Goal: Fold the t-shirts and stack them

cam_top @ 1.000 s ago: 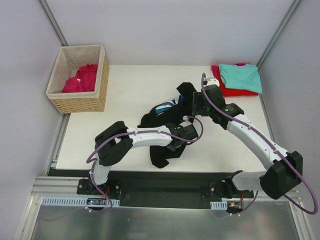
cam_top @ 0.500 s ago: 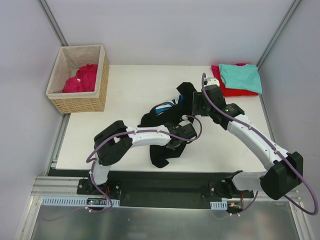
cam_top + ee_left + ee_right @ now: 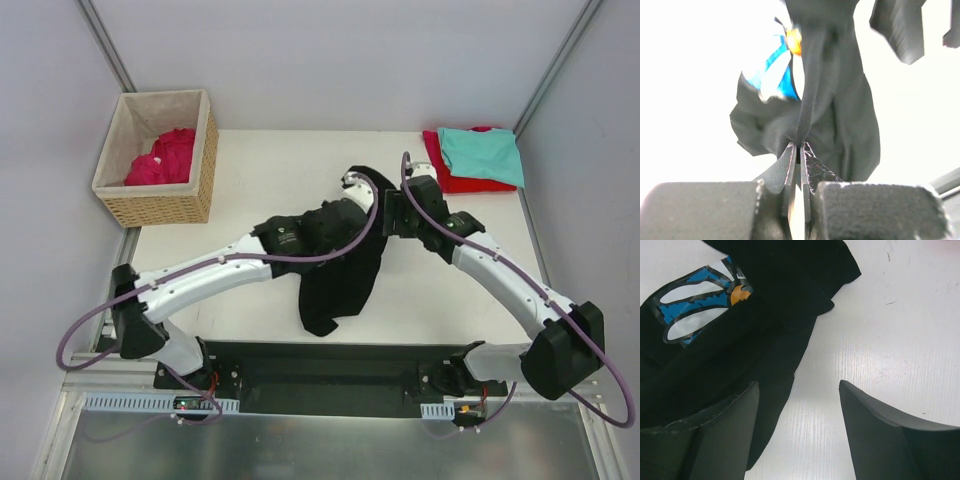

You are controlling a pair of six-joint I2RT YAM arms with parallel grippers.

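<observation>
Black t-shirt [image 3: 335,285] pinched by the outstretched left arm.
Left gripper [image 3: 800,150] clenches a cloth fold, reaching toward two o'clock; right gripper [image 3: 797,385], jaws parted, leans toward ten o'clock.

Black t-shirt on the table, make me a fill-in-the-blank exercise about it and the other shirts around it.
1. The left gripper is ____ on a fold of the black t-shirt.
2. The right gripper hangs beside that shirt with its jaws ____.
3. The teal t-shirt lies on the red t-shirt at the far ____ corner of the table.
4. The crimson-pink t-shirt lies in the wicker basket at the far ____ corner.
Missing words: shut; open; right; left.
</observation>
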